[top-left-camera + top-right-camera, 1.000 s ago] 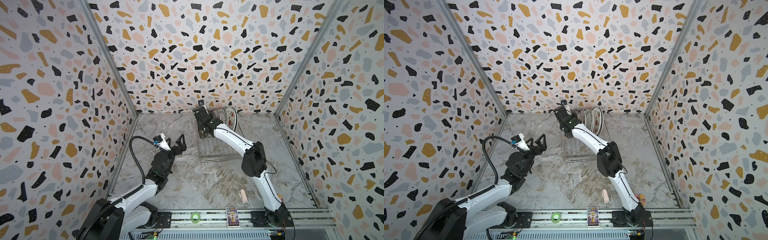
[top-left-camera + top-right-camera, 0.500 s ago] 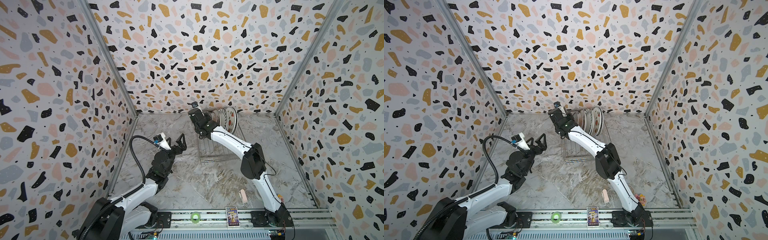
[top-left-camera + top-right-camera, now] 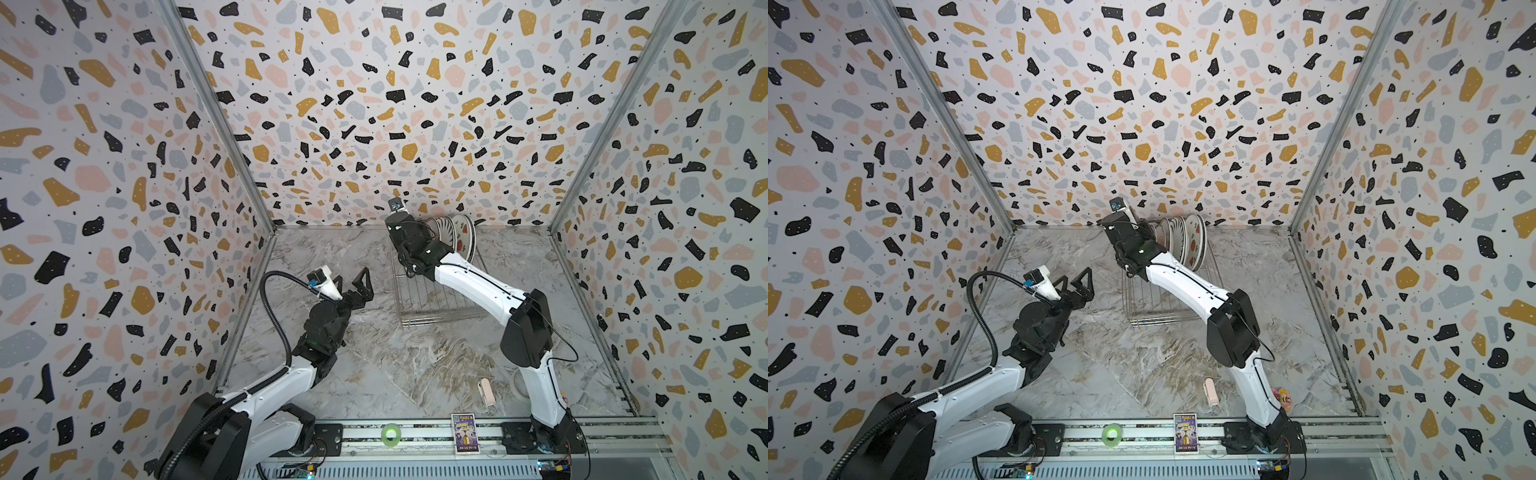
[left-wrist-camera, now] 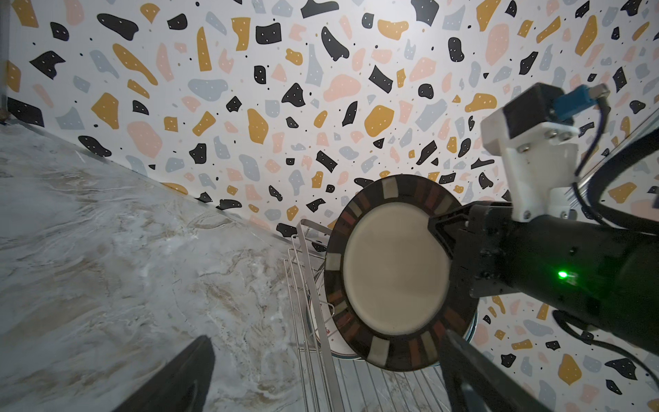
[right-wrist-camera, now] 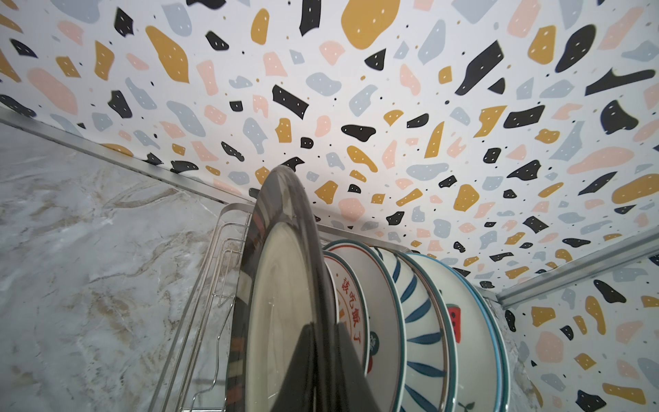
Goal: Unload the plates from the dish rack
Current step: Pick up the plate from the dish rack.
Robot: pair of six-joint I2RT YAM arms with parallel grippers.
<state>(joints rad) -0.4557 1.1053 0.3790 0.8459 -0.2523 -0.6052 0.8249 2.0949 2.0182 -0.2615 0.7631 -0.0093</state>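
Brown-rimmed plate (image 4: 392, 274) stands on edge at the far end of the dish rack (image 3: 436, 303), upper centre in both top views, its rim pinched by the right gripper (image 5: 322, 331). Other plates (image 5: 410, 321) stand just beside it. Left gripper (image 3: 351, 282), jaws wide and empty, hovers left of the rack.

Silver dish rack (image 3: 436, 318), brown-rimmed plate (image 4: 392, 271), blue-striped plate (image 5: 417, 314).

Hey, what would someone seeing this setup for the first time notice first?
Loud terrazzo-print walls box in the marble table. At the far end of the dish rack, the right hand is shut on a brown-rimmed plate, which stands higher than the other plates beside it. The left hand hovers open beside the rack.
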